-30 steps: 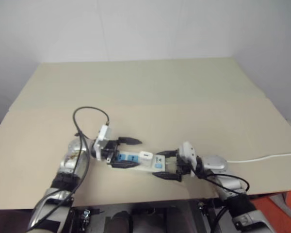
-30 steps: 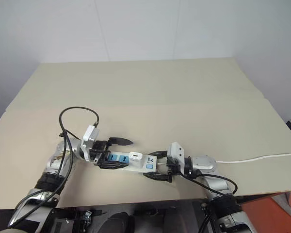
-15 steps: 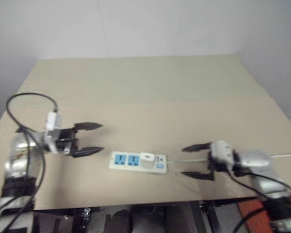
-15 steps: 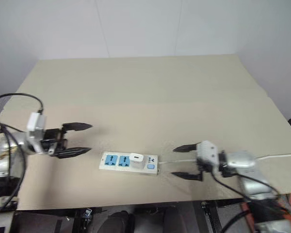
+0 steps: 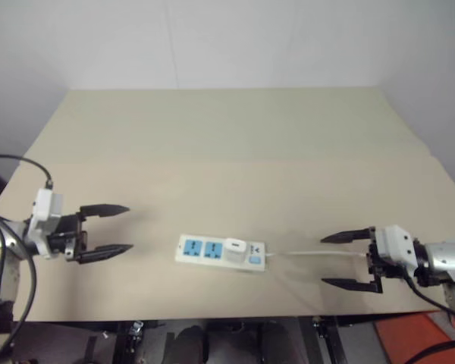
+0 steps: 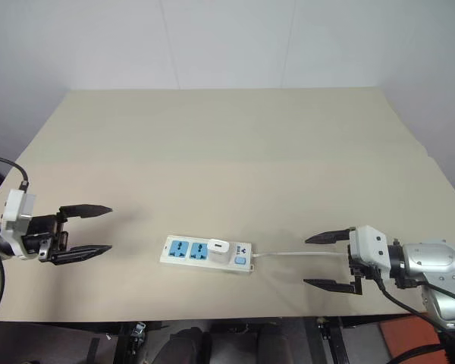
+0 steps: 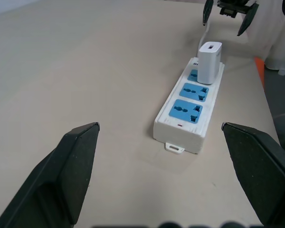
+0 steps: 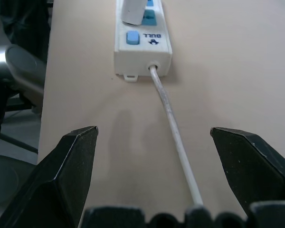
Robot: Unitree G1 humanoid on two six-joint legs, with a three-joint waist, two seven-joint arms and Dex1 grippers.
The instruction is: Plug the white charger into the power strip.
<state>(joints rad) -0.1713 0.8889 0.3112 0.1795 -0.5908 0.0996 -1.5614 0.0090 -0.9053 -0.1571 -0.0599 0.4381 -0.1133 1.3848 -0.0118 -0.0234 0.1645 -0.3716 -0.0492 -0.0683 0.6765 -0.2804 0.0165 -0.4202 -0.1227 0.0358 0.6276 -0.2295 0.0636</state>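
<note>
Left gripper point(image 6: 86, 231), white housing with two black fingers, had its jaws spread wide and empty, hovering over the near left part of the table, pointing toward the strip, touching nothing. Right gripper point(image 6: 327, 261), same build, was likewise spread wide and empty at the near right, pointing back at the strip; the thin white cord point(image 6: 299, 254) ran from the strip's end toward the gap between its fingers, and I couldn't tell whether it touched them. Both grippers sat well apart from the strip, one on each side. The long narrow white plastic power strip point(image 6: 207, 252) with blue socket faces lay flat near the front edge of the table, roughly centred between the grippers. The small white boxy charger point(image 6: 218, 249) stood upright, seated in the third socket face from the left gripper's end, next to the strip's blue switch; two blue faces beside it were unoccupied. Left wrist view showed the same: charger point(image 7: 210, 62) upright on the strip point(image 7: 192, 103), right gripper beyond it. Surface was a plain beige matte tabletop point(image 6: 227, 152) with a faint seam across it. Behind it, a plain white wall point(image 6: 227, 38). Something orange-red showed below the table's near right corner.
</note>
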